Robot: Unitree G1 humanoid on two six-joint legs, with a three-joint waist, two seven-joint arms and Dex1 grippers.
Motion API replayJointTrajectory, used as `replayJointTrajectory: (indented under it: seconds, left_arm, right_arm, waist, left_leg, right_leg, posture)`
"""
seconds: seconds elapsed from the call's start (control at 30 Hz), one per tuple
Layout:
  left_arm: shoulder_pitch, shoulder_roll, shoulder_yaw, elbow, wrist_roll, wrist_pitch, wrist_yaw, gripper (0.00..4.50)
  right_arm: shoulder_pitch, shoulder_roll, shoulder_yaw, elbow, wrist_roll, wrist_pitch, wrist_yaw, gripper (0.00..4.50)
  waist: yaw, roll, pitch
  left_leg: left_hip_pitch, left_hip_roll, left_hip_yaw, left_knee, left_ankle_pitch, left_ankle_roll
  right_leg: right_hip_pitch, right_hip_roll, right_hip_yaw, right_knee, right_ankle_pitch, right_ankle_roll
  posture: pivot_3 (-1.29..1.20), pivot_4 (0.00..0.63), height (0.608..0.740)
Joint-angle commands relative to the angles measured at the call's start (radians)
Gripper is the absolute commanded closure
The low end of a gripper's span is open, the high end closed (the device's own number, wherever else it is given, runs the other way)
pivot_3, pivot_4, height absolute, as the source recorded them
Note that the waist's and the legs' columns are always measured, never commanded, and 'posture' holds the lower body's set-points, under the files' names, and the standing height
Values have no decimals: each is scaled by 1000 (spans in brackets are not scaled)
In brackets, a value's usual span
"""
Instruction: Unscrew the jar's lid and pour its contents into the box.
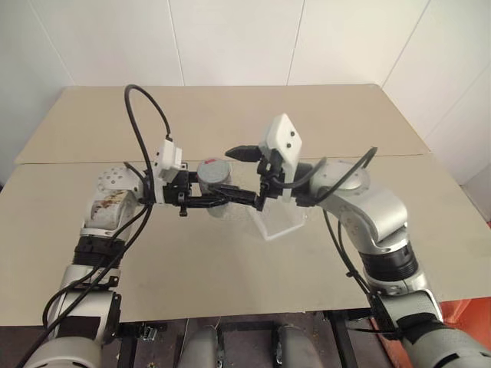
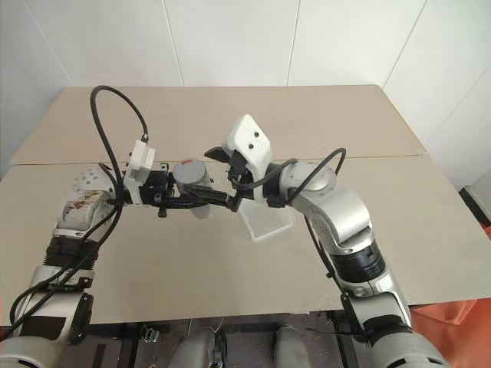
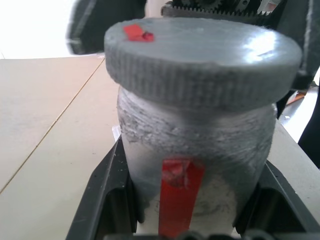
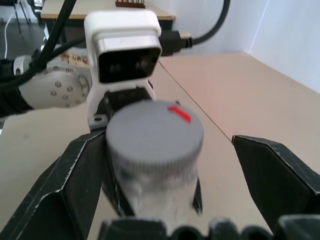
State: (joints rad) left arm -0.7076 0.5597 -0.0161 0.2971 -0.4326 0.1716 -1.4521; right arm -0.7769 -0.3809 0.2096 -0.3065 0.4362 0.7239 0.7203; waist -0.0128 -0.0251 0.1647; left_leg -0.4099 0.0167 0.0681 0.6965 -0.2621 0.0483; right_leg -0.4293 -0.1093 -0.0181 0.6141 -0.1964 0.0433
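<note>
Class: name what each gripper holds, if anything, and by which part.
The left gripper holds the jar by its body, below the lid. The right gripper is open around the lid, holding nothing.

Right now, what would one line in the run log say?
left claw: shut on jar | lid: still on | right claw: open around lid | box: on table, awaiting pour

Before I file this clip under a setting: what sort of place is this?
Probably a robot test room or lab: a bare beige table against plain white panelled walls, with more tables behind, and just a jar and a clear plastic box.
</note>
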Motion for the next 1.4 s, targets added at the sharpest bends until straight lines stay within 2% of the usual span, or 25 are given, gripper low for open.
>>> replayJointTrajectory:
  seconds: [0.03,0.47,0.63,0.87,1.27,1.4]
  left_arm:
    - [-18,13,16,-17,-14,-26,-23,2566]
    - [-20,3,11,-8,-9,-33,-27,2566]
    - [-19,-1,9,-9,-9,-32,-25,2566]
    - [-13,-4,6,-18,-10,-26,-23,2566]
    - [-5,4,9,-27,-9,-24,-20,2566]
    - [-3,6,9,-29,-8,-25,-20,2566]
  right_arm:
    - [8,-41,-86,-29,7,-6,-14,10]
    - [66,-81,-61,-114,62,4,58,10]
    - [47,-44,-43,-148,95,38,40,10]
    - [-14,34,-6,-101,62,97,-55,10]
    - [-54,76,1,-59,60,116,-87,10]
    - [-56,78,-4,-58,62,116,-88,1228]
  waist:
    - [0,0,0]
    - [0,0,0]
    - [0,0,0]
    - [-1,0,0]
    - [0,0,0]
    - [-1,0,0]
  left_leg:
    - [0,0,0,0,0,0]
    - [0,0,0,0,0,0]
    - [0,0,0,0,0,0]
    - [0,0,0,0,0,0]
    - [0,0,0,0,0,0]
    - [0,0,0,0,0,0]
  right_leg:
    - [0,0,0,0,0,0]
    - [0,0,0,0,0,0]
    - [0,0,0,0,0,0]
    - [0,0,0,0,0,0]
    - [0,0,0,0,0,0]
    - [0,0,0,0,0,0]
  posture:
    - [0,150,740]
    - [0,150,740]
    - [0,150,740]
    - [0,150,740]
    - [0,150,740]
    - [0,150,740]
